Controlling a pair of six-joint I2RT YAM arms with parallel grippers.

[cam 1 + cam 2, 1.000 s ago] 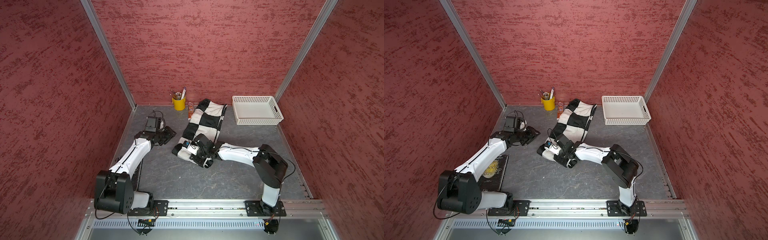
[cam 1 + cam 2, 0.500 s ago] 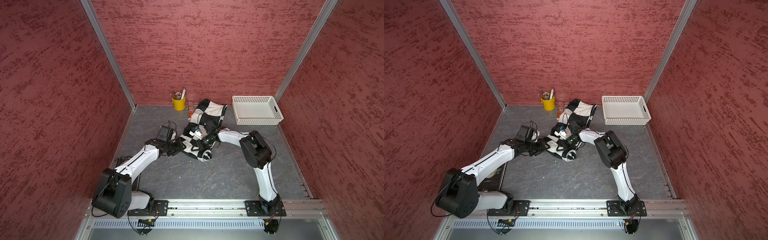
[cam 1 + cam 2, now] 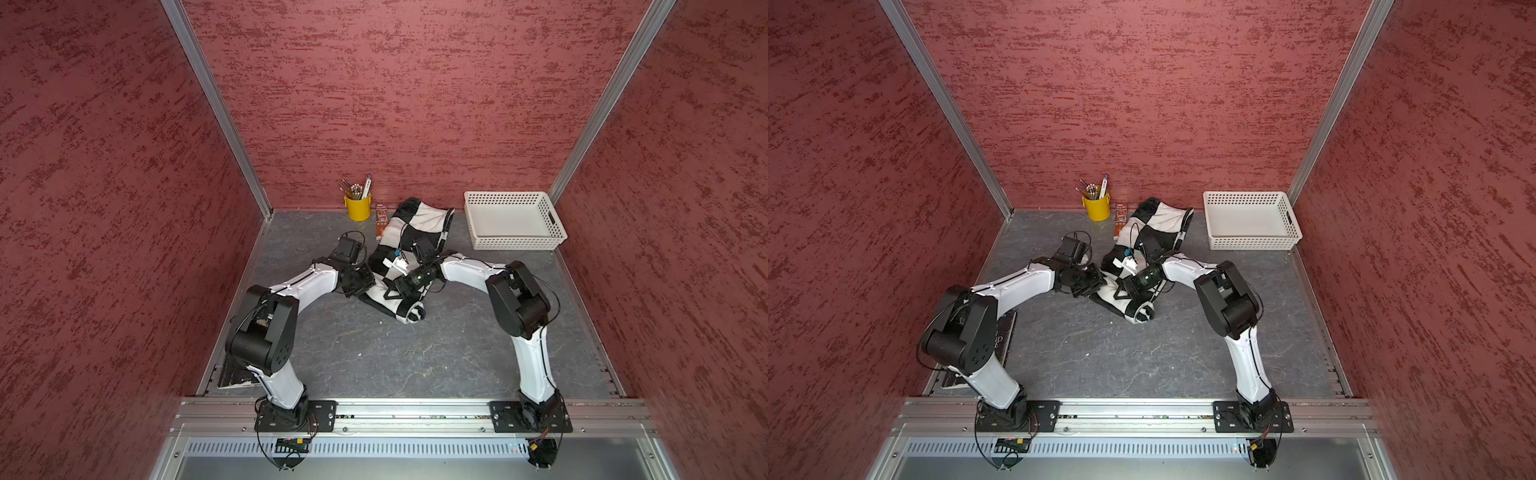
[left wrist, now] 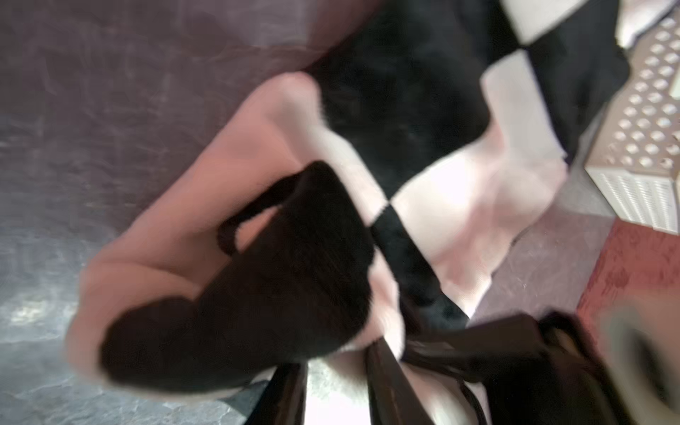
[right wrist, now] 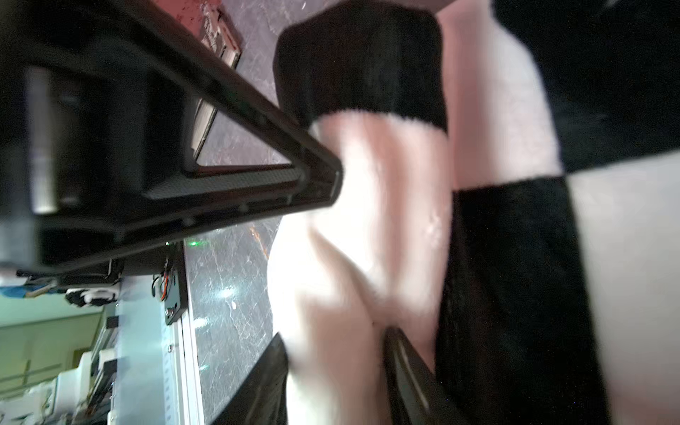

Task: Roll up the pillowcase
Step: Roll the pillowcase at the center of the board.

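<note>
Top views: pillowcase [image 3: 428,218] lies back-centre on tabletop [image 3: 374,357]. Near end rolled into a short log, far half flat, so prob. halfway. Left claw [image 3: 365,286] & right claw [image 3: 392,293] straddle cloth; wrist pics blurred, can't tell if gripping.

The grey tabletop [image 3: 374,353] carries the pillowcase [image 3: 428,216] at centre rear. A yellow cup [image 3: 357,206], small carton [image 3: 380,222] and white basket [image 3: 513,245] stand along the rear; a book [image 3: 1005,338] lies front-left

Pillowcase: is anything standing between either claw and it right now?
Nothing visible does. Both wrist views show cloth of the pillowcase already lying between the fingers of the left claw and of the right claw.
</note>
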